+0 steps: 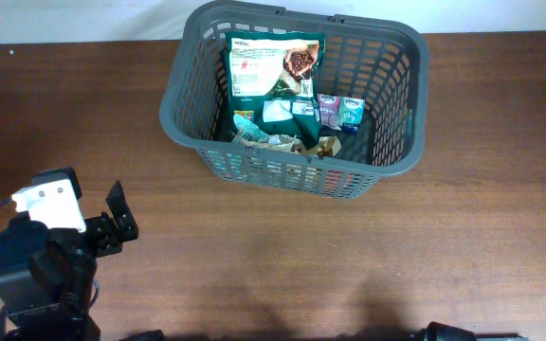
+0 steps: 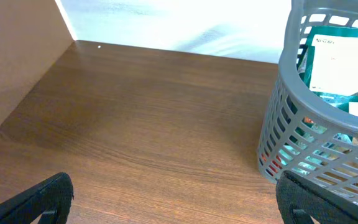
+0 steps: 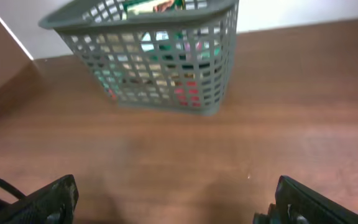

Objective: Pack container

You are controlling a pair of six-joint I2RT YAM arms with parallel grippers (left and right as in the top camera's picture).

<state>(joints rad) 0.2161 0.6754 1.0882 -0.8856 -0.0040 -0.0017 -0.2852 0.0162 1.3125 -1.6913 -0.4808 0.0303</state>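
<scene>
Two arms raised at the near edge, both empty. Basket (image 1: 282,173) sits far-centre on table (image 1: 463,227), well apart from both grippers. Inside: tall green bag (image 1: 275,62) leaning on the far-left wall, small packs (image 1: 339,112) and crumpled wrappers on the floor toward the near wall. We see no item outside the basket in these views, so we judge packing approx. done.

Risks, as we read them:
1. Bag stands tilted, not flat. A knock on the rim could tip it onto the small packs.
2. Basket prob. light, on smooth wood. Any sideways contact from an arm would likely slide it.
3. If another reach-in is needed, spread fingers could catch in the wall slots.

Pose: L gripper (image 1: 121,216) near-left, arm folded, pointing far-right toward the basket, jaws spread wide. R gripper (image 3: 182,202) near-right, barely in the overhead view. Its wrist cam faces the basket's near wall; jaws wide too, nothing between them.
</scene>
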